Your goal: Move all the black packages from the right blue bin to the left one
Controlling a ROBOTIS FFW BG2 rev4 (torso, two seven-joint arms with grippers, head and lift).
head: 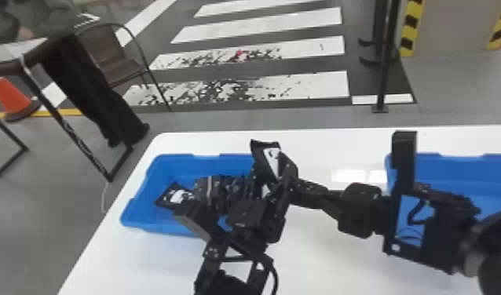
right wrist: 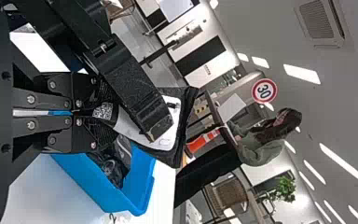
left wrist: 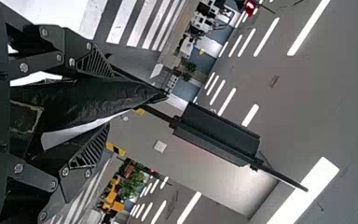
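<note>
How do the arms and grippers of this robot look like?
Both arms are black and jointed; the left arm has a looping black cable, the right arm a white label. The left gripper and right gripper have ribbed black triangular parts and silvery screws.

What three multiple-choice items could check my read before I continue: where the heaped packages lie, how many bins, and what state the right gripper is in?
1. Where do the heaped black packages lie?
A) On the floor
B) In the left blue bin
C) On the chair

2. How many blue bins stand on the white table?
A) One
B) Three
C) Two

3. How is the right gripper?
A) Shut on a labelled package
B) Open and empty
C) Shut on a bin rim

1: B, the right wrist view shows them within its walls.
2: C, the head view shows one left, one right.
3: A, its fingers pinch the label end.
</note>
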